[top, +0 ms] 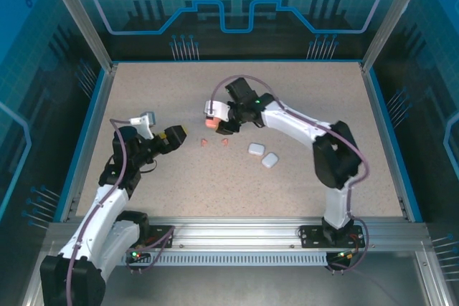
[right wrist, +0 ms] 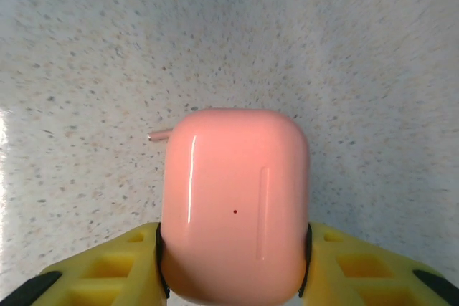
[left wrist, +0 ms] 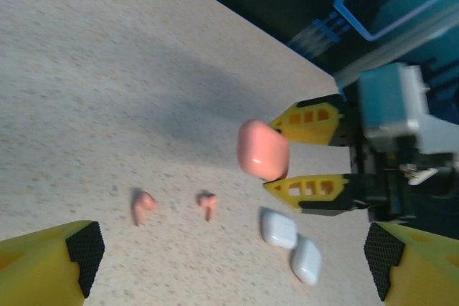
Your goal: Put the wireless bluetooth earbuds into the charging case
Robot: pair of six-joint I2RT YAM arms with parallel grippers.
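The table [top: 143, 91] has loads of free room behind and left of the pink case [right wrist: 235, 206], and its blue edges are well away. The right claw [left wrist: 276, 154] is clamped on that case, which looks lifted; the wrist view cuts off the fingers. The left claw [top: 177, 134] sits left of the case, jaws wide, holding nothing. Two white cases [top: 256, 150] lie to its right. Two pink earbuds [left wrist: 143, 206] lie near the case's near side. A pink tip [right wrist: 159, 135] pokes out behind it, the rest hidden.
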